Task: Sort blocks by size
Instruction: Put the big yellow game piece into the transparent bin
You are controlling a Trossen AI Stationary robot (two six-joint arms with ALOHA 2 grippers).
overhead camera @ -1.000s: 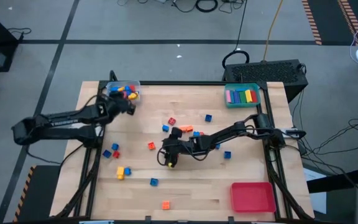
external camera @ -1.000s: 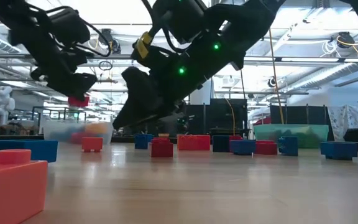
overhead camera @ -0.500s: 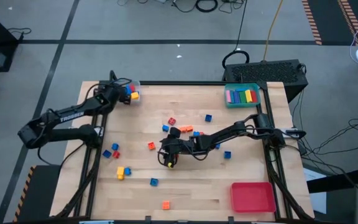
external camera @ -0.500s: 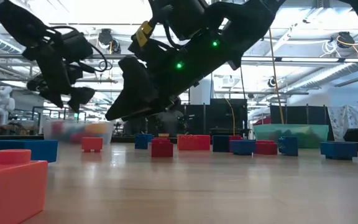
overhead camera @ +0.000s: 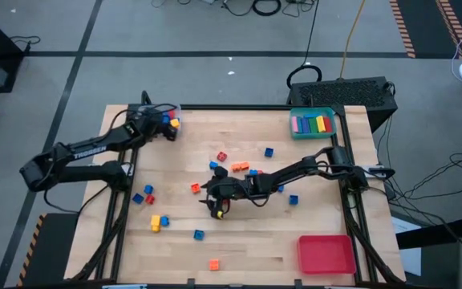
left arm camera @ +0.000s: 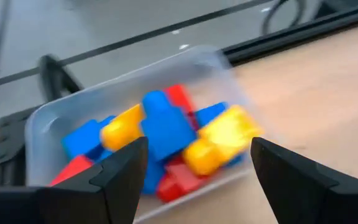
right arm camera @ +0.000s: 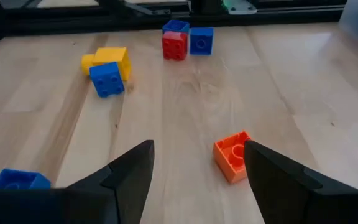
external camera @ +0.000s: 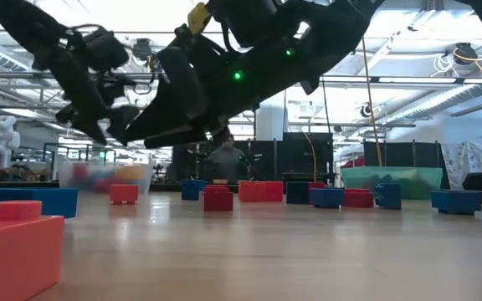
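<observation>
At the table's far left corner, the left gripper (overhead camera: 160, 128) hangs with jaws wide and empty over a clear tray (left arm camera: 48, 121) of blue, yellow and red blocks (left arm camera: 166, 134). Mid-table, the right gripper (right arm camera: 194, 177), also spread wide, has an orange block (right arm camera: 233, 155) on the table beyond its fingertips, untouched.

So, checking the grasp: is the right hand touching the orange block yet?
Apart. In the right wrist view the open right hand shows bare wood between its fingers and the orange block.
</observation>
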